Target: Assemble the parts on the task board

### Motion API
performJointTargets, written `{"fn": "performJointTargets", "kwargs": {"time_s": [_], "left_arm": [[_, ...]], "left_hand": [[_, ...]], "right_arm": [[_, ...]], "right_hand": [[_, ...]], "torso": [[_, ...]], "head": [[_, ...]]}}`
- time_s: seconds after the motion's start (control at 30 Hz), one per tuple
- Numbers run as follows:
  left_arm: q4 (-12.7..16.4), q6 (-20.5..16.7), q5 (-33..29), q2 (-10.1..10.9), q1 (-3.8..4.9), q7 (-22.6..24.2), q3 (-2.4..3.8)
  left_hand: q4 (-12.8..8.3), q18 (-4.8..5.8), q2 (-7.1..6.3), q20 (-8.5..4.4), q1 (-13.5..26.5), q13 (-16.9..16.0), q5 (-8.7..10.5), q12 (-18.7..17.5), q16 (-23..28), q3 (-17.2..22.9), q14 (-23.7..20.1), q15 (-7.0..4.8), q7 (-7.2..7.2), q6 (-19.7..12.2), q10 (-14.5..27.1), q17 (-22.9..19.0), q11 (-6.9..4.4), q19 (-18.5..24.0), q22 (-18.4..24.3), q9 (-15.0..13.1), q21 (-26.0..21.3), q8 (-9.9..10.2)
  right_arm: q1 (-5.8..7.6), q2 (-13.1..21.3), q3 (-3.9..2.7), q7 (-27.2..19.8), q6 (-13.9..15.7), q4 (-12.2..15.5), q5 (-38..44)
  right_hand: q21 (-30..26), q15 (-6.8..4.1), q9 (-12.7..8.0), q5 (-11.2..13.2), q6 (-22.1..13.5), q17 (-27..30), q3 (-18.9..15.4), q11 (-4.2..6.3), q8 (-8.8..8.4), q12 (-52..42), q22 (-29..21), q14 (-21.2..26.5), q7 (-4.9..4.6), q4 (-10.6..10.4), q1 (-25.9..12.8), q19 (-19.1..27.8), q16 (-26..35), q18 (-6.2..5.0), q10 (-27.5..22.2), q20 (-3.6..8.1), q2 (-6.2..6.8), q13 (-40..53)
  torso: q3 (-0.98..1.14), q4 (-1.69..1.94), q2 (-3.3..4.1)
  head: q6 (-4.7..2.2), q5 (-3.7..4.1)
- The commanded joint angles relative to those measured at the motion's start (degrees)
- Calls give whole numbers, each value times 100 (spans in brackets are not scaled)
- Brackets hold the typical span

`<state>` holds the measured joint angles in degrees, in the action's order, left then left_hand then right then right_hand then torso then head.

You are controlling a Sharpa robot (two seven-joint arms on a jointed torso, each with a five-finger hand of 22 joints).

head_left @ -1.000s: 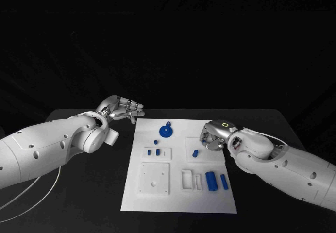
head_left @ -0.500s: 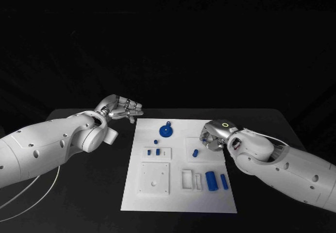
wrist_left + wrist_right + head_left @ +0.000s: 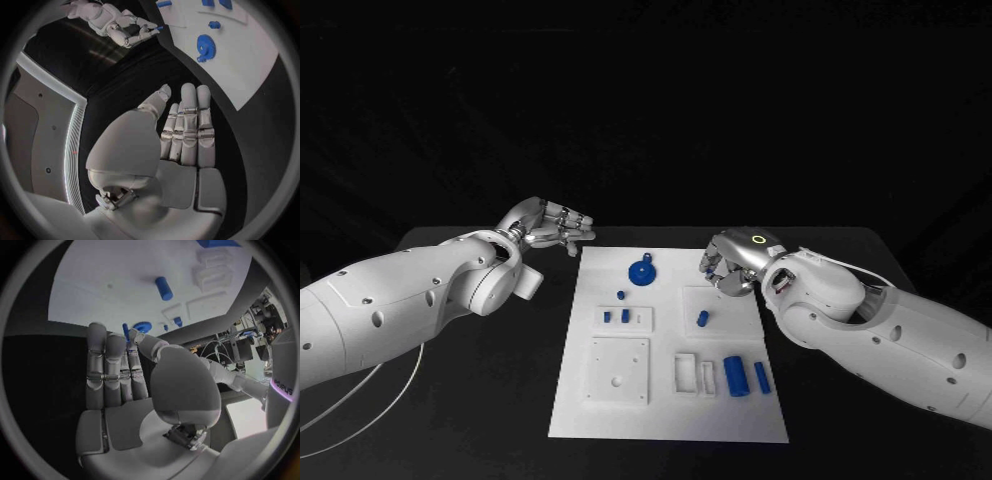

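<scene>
Board: white, matt, looks like smooth plastic, with shallow moulded recesses.
Table: black, matt, no shine.
Parts: blue plastic, smooth, slight gloss. Gear, beside right hand, has fine toothed rim. Cylinder, nearer right forearm, is plain and round.
Left hand: silver metal-look fingers, satin finish, ribbed segments; palm smooth pale grey plastic.
Arms: white glossy plastic shells, soft highlights.
Cable, under left arm: thin, white, smooth.
</scene>
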<state>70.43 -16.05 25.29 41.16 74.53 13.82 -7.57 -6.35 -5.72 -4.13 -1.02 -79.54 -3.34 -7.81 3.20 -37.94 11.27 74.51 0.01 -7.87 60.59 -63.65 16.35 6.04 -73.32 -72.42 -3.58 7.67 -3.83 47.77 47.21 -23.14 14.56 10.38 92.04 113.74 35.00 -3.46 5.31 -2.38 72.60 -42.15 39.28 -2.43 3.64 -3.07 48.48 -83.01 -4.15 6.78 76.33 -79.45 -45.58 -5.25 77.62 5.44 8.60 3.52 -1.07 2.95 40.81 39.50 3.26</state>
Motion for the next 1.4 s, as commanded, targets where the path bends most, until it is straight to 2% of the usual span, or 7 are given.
{"fn": "performJointTargets", "kwargs": {"time_s": [0.03,0.17,0.37,0.53,0.77,0.93,1.4], "left_arm": [[-10,-9,-3,-36,8,66,6],[-51,-58,-39,-89,7,63,6],[-203,-129,-140,-225,6,91,5],[-344,-175,-217,-332,5,120,5],[-520,-178,-262,-496,2,129,5],[-575,-149,-269,-573,1,120,4],[-608,-77,-271,-633,0,105,4]], "left_hand": [[-37,-75,8,4,-14,-6,-4,32,22,-8,34,8,0,-28,42,8,2,-30,-32,1,-29,18],[-38,-75,14,3,-11,-6,-5,33,20,-4,35,7,2,-25,29,9,-1,-32,-41,0,-33,17],[-34,-73,28,3,5,-5,-3,31,19,7,29,7,2,-26,15,11,-3,-31,-57,1,-49,18],[-40,-71,28,4,8,-5,-13,31,24,13,16,8,3,-20,12,9,-3,-24,-65,1,-62,17],[-58,-72,36,3,23,-5,-34,31,15,43,19,7,0,-31,13,14,-3,-32,-104,1,-83,18],[-69,-71,35,1,24,-5,-27,31,-8,51,16,7,-1,-35,16,25,-2,-38,-139,1,-87,18],[-69,-72,43,4,35,-5,-11,31,-23,50,4,10,2,-27,27,30,0,-39,-172,0,-103,15]], "right_arm": [[-1,-69,-4,6,-1,144,-11],[-29,-194,37,-26,69,338,-33],[-145,-412,185,-103,280,558,-17],[-284,-594,307,-142,376,597,10],[-479,-781,490,-193,427,552,37],[-630,-863,525,-204,469,517,74],[-878,-1001,565,-209,471,353,150]], "right_hand": [[-20,-36,4,-38,39,-5,4,156,7,-40,5,-22,-11,-30,24,-42,20,-115,182,-12,28,27],[-76,-36,4,-39,34,-8,-2,154,9,-41,51,-22,-12,-25,22,-54,37,-112,174,-13,23,27],[-124,-38,3,-39,28,-10,-3,152,8,-41,100,-26,-14,-14,22,-77,50,-114,168,-12,16,26],[-175,-41,1,-39,28,-17,-4,152,7,-42,159,-31,-14,-4,17,-102,52,-115,169,-10,13,26],[-264,-44,1,-39,29,-21,3,152,8,-41,256,-30,-14,13,9,-131,61,-117,166,-5,8,26],[-298,-49,0,-39,30,-23,3,152,8,-41,291,-31,-14,21,7,-145,63,-118,167,-2,8,25],[-447,-52,-4,-39,34,-32,5,152,7,-41,476,-33,-12,53,-5,-199,62,-119,171,0,0,25]], "torso": [[-8,-5,-14],[-18,-6,-37],[-56,-2,-86],[-81,-3,-115],[-93,-1,-131],[-81,0,-115],[-79,-11,-115]], "head": [[-23,-43],[-44,-94],[-32,-221],[-7,-392],[62,-546],[76,-645],[199,-725]]}}
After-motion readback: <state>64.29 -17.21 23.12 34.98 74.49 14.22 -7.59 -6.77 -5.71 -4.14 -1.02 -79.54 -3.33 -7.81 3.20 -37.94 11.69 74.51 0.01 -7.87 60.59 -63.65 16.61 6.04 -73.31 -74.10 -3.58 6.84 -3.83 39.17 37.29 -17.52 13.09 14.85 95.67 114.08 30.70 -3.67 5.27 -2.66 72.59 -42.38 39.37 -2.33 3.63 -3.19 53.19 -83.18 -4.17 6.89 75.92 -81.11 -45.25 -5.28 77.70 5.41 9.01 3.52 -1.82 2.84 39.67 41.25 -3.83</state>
